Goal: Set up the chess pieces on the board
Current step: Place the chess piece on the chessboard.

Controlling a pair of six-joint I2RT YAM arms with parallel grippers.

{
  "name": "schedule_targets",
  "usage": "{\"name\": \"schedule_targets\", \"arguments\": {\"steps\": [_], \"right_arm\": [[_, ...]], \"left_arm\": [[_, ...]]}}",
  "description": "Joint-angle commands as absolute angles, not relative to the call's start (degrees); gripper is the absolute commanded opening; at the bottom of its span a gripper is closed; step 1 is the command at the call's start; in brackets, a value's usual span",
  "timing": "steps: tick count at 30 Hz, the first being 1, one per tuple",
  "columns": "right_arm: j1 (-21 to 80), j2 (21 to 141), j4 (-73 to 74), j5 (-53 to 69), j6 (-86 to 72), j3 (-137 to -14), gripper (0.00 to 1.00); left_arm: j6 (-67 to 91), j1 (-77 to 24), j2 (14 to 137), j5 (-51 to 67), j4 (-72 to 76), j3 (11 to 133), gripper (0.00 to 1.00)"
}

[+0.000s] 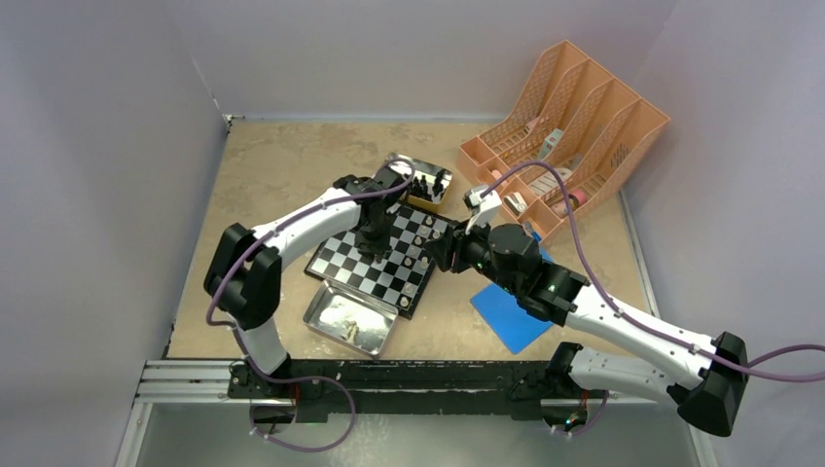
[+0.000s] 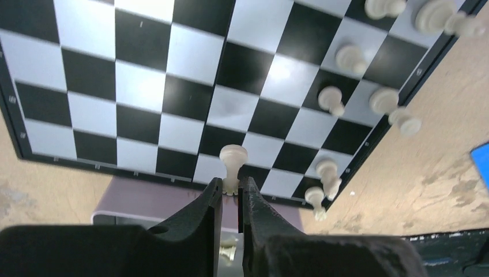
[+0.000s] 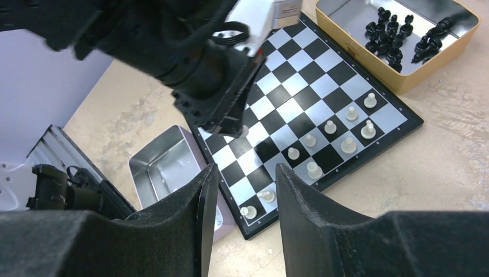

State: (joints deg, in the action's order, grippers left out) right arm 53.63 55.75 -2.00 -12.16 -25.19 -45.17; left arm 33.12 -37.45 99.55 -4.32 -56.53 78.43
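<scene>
left gripper [image 2: 230, 186]: clenched on a white pawn [image 2: 233, 157]; stem pinched between the tips, round head clear of them; sits over the near edge of the board [image 1: 384, 277]; pawn held in the air, clear of the board
right gripper [image 3: 242, 176]: released; jaws apart with nothing between them; hangs off the board's right side, pointed at it
board: flat on the table [image 1: 263, 175], turned at an angle; lies between two tins
white pieces [image 3: 348, 145]: several upright in the two rows along the board's right edge; one or two near the corner are small and hard to tell apart
black pieces [image 3: 397, 36]: heaped loose in the gold-sided tin [image 3: 369, 74], just off the board's far corner
silver tin [image 1: 342, 321]: just beside the board's near edge; in the left wrist view a cream piece [image 2: 228, 252] shows in it between the fingers
in the way: left arm [image 3: 196, 63] covers the board's middle and left squares in the right wrist view; right arm lies over part of the blue square [image 1: 514, 319]
blue square: flat on the table, right of the board, apart from it
orange file rack [image 1: 574, 117]: far right corner, well apart from the board; small items in its slots, too small to tell
</scene>
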Motion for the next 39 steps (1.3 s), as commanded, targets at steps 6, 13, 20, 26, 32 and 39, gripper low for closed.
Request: {"name": "schedule_targets", "arguments": {"steps": [6, 13, 20, 26, 32, 39], "right_arm": [[53.79, 52.19, -0.88, -12.93, -24.19, -45.9, 0.45], [53.75, 53.58, -1.24, -15.24, -26.35, -45.44, 0.45], [53.79, 59.33, -2.28, -14.55, -27.11, -46.08, 0.45], [53.79, 63.16, -5.49, -10.96, -27.88, -46.15, 0.45], [53.79, 66.92, -7.77, -9.38, -28.56, -45.86, 0.45], [53.79, 73.87, -9.8, -6.82, -27.74, -48.57, 0.45]], "left_arm": [[29.04, -36.84, 107.33, -2.86, -49.6, 82.81, 0.12], [28.35, -36.83, 109.2, -1.41, -50.28, 83.9, 0.3], [27.93, -36.84, 101.33, -4.36, -51.2, 82.47, 0.6], [30.63, -36.87, 91.4, -11.58, -49.97, 78.06, 0.65], [31.37, -36.87, 78.0, -17.56, -44.86, 70.53, 0.66], [25.76, -37.0, 58.74, -11.57, -32.46, 57.56, 0.72]]}}
